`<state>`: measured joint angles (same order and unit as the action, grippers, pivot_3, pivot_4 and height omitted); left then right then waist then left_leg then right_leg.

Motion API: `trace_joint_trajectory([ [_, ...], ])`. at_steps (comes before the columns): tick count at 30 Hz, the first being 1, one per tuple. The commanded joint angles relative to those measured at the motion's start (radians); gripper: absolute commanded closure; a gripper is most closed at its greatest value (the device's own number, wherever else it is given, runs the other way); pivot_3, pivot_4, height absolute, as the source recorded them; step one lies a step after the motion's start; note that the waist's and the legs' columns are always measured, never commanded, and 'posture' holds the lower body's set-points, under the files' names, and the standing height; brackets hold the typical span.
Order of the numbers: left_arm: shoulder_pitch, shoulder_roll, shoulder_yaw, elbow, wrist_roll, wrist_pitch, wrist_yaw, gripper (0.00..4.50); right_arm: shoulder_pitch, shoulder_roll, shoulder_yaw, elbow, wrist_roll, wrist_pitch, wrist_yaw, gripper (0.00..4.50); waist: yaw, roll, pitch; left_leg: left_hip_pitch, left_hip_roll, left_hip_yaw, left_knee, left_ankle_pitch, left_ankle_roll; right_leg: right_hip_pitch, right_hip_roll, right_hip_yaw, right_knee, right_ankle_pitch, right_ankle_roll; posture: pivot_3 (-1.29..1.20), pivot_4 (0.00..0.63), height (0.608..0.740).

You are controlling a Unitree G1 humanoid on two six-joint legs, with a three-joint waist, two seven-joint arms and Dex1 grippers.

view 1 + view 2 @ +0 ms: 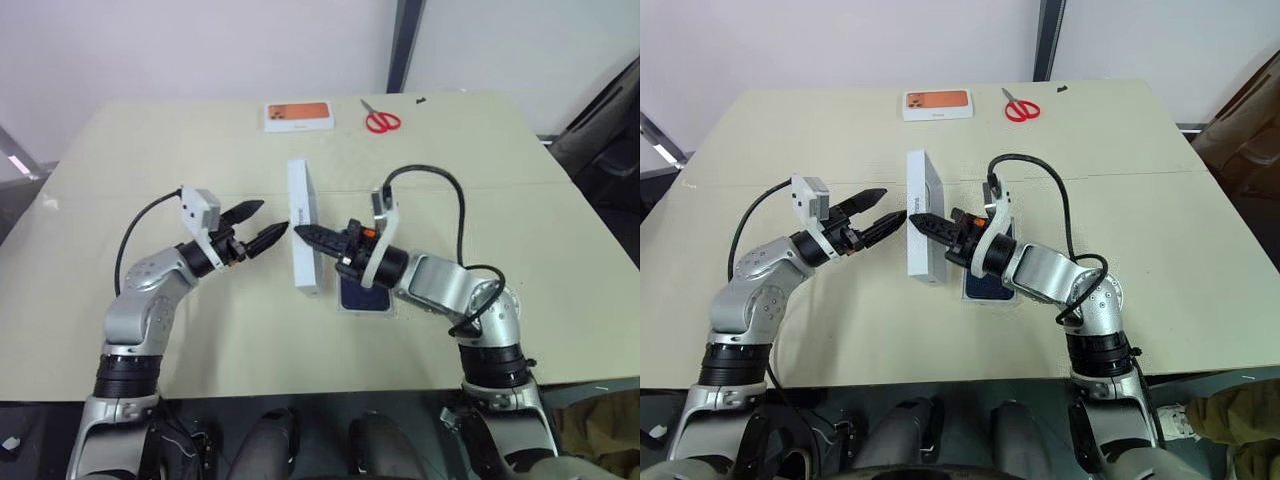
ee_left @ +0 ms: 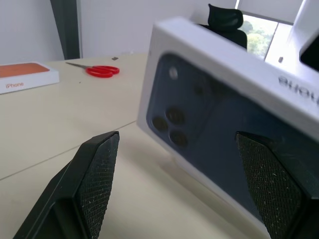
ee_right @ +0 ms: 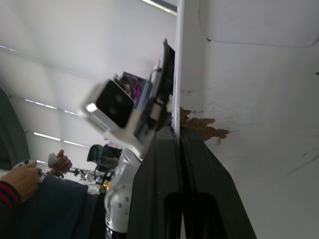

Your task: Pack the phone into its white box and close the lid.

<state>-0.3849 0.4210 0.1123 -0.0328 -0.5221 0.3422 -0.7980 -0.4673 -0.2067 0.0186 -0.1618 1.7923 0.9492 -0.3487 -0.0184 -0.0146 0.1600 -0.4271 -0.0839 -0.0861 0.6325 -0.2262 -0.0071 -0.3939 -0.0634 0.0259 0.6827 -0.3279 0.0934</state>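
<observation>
Right gripper (image 1: 312, 235) pinches the lid (image 1: 303, 228) edge-up, fingers clamped — left gripper (image 1: 262, 225) gapes wide, empty, just beside it.

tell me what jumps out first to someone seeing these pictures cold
The eye goes to the shallow white lid with a dark-blue phone printed on its outer face, held on edge above mid-table, its wall pinched in the shut right end effector. The open left end effector faces its printed side, not touching. Behind the right arm, a shallow white box holding the dark navy-blue phone lies flat; red-handled scissors and a white box with an orange top sit at the far edge.
</observation>
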Motion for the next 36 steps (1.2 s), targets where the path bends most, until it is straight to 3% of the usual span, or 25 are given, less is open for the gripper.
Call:
trace_joint_trajectory([
  [1, 0.006, 0.008, 0.01, -0.05, -0.014, 0.004, 0.001, 0.57, 0.024, -0.005, 0.002, -0.009, 0.0, -0.005, 0.01, 4.48, 0.0, 0.0, 0.0, 0.0, 0.0, 0.0, 0.0, 0.0, 0.0, 0.0, 0.0, 0.0, 0.0, 0.0, 0.0, 0.0, 0.15, 0.734],
  [2, 0.009, 0.009, 0.009, -0.052, -0.019, 0.015, -0.003, 0.57, 0.031, -0.011, 0.007, -0.01, -0.007, 0.001, 0.016, 4.48, 0.0, 0.0, 0.0, 0.0, 0.0, 0.0, 0.0, 0.0, 0.0, 0.0, 0.0, 0.0, 0.0, 0.0, 0.0, 0.0, 0.15, 0.734],
  [5, 0.028, 0.01, 0.002, -0.055, -0.03, 0.039, -0.013, 1.43, 0.042, -0.011, 0.008, -0.007, -0.019, -0.004, 0.012, 4.5, -0.001, 0.0, 0.0, 0.0, 0.0, 0.0, 0.0, 0.0, 0.0, 0.0, 0.0, 0.0, 0.0, 0.0, 0.0, 0.0, 0.15, 0.734],
  [11, 0.07, -0.017, -0.05, -0.071, -0.029, 0.067, -0.022, 4.36, 0.049, -0.01, -0.01, 0.01, -0.032, -0.019, 0.008, 4.5, 0.0, 0.0, 0.0, 0.0, 0.0, 0.0, 0.0, 0.0, 0.0, 0.0, 0.0, 0.0, 0.0, 0.0, 0.0, 0.0, 0.15, 0.734],
  [21, 0.07, -0.141, -0.161, -0.032, 0.056, 0.011, 0.028, 4.47, 0.087, -0.043, -0.043, 0.004, -0.046, -0.03, 0.013, 4.5, 0.004, 0.0, 0.0, 0.0, 0.0, 0.0, 0.0, 0.0, 0.0, 0.001, 0.0, 0.0, 0.0, 0.0, 0.0, 0.0, 0.15, 0.734],
  [24, 0.057, -0.171, -0.169, -0.024, 0.068, 0.008, 0.041, 4.5, 0.099, -0.042, -0.067, 0.009, -0.007, -0.041, 0.007, 3.62, 0.004, 0.0, 0.0, 0.0, 0.0, 0.0, 0.0, 0.0, 0.0, 0.001, 0.0, 0.0, 0.0, 0.0, 0.0, 0.0, 0.15, 0.734],
  [31, 0.0, -0.239, -0.203, 0.042, 0.095, -0.013, 0.046, 4.5, 0.106, -0.159, -0.172, -0.038, -0.041, -0.059, 0.034, 0.17, 0.007, 0.0, 0.0, 0.0, -0.001, 0.0, 0.001, 0.0, 0.0, 0.002, 0.0, 0.0, 0.0, 0.0, 0.0, 0.0, 0.15, 0.734],
  [36, -0.032, -0.288, -0.247, 0.092, 0.13, -0.036, 0.039, 4.5, 0.116, -0.31, -0.199, -0.095, -0.26, -0.074, 0.165, 0.04, 0.006, 0.0, 0.0, 0.0, -0.001, 0.001, 0.001, 0.0, 0.0, 0.002, 0.0, 0.0, -0.001, 0.0, 0.0, 0.0, 0.15, 0.734],
])
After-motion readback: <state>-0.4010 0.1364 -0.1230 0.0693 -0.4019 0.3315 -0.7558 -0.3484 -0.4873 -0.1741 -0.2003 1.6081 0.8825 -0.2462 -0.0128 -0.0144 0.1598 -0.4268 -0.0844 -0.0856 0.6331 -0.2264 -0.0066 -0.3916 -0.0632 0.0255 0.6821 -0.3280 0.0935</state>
